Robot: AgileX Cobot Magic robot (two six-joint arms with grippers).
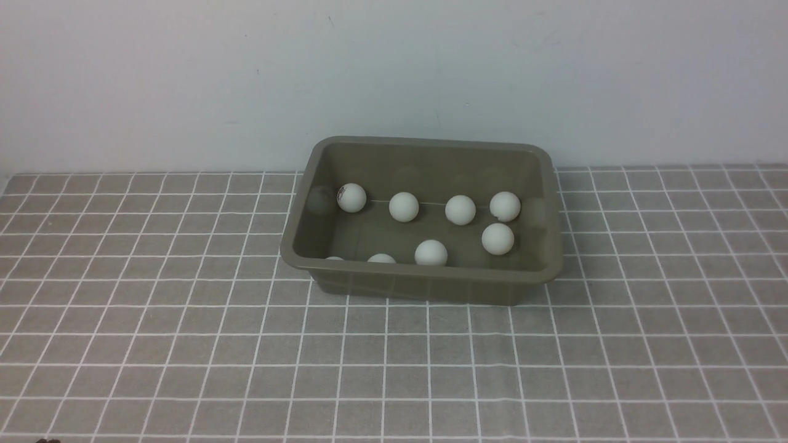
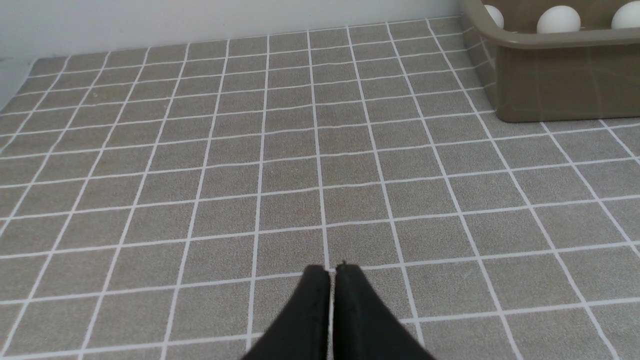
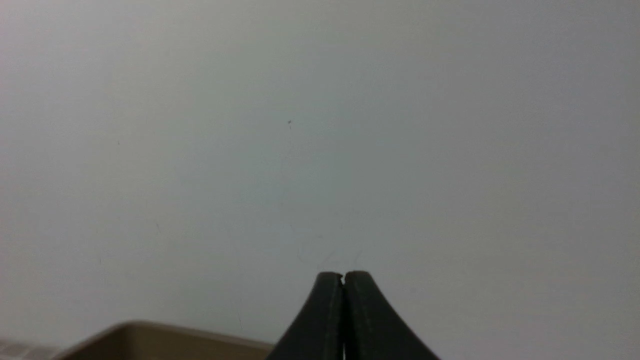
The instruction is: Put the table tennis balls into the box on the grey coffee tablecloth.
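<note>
On my front view, one small matte white ball (image 1: 351, 198) is showing dark printing on its side, too small for me to read; I am making out no other lettering. The olive-brown rectangular plastic tub (image 1: 418, 283), with rounded corners and a flared rim, is sitting on the grey-brown cloth with thin white grid lines (image 1: 203, 344), its far side near the pale wall (image 1: 394, 74). Inside it, the plain white balls (image 1: 404, 207) are lying scattered along with the printed one, eight in all. The tub's near rim is hiding most of two of them and the lower edge of a third. My left wrist view is cutting the tub off, and my right wrist view is showing only a blurred part of it. The left gripper's dark fingers (image 2: 312, 310) are pressing together with nothing between them, and the right gripper's dark fingers (image 3: 325, 315) are likewise closing against each other, empty.
</note>
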